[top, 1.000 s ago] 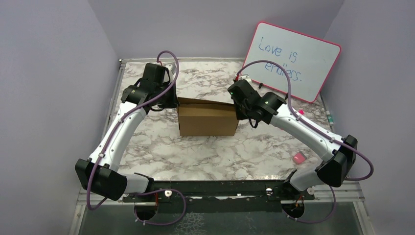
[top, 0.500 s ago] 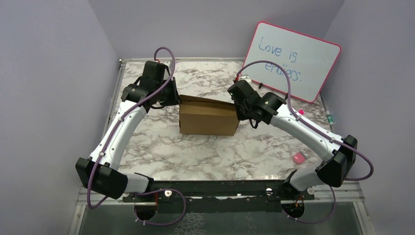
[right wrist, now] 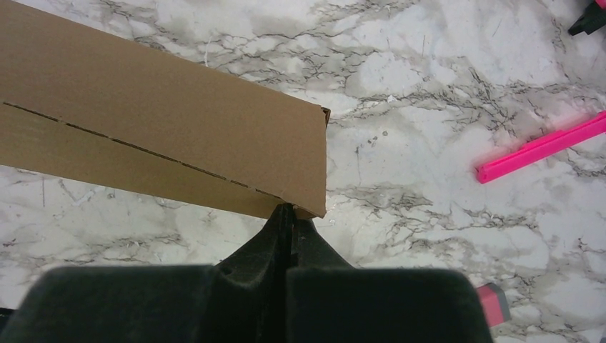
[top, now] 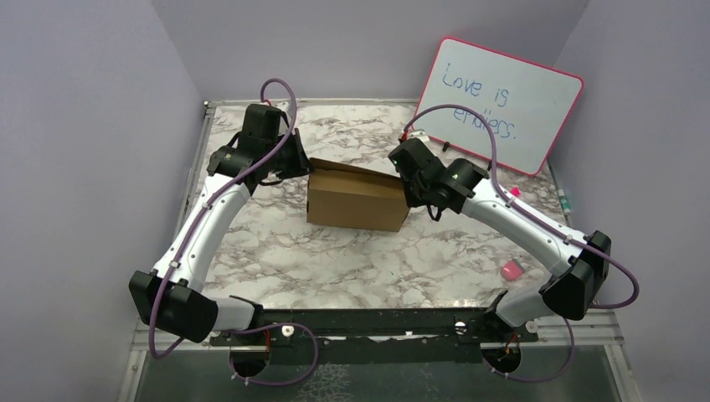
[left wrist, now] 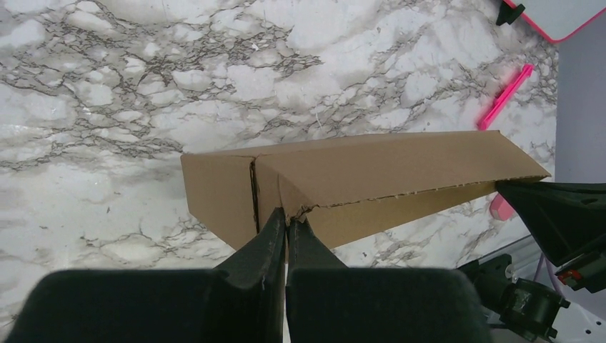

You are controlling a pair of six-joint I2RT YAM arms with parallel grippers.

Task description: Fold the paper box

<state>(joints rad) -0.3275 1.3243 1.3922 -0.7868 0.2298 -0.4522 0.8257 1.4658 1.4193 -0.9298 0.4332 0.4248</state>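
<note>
The two arms rise from the near edge of the marble bench (top: 352,260) and bend inward toward each other. Near the right arm's elbow a small pink block (top: 511,269) lies on the bench, well apart from everything else.

The box (top: 356,199) sits about mid-bench between the two hands, a brown rectangular carton with its long top flap still raised. Its long side runs left to right and it sits a little askew. Its top line slopes slightly down from the left end to the right.

The left hand (top: 299,162) is at the box's left end. In its wrist view the fingers (left wrist: 271,236) are pressed together on the cardboard where a ragged perforated fold line meets the end flap.

The right hand (top: 405,179) is at the box's right end. Its fingers (right wrist: 304,239) are likewise pressed together, pinching the box's edge just beside the corner. A perforated line runs along the panel above them.

Beyond the right hand a pink stick (right wrist: 543,146) lies flat on the marble, apart from the box. At the far right a pink-framed whiteboard (top: 502,105) leans against the wall. It bears the blue handwriting "Love is endless."
</note>
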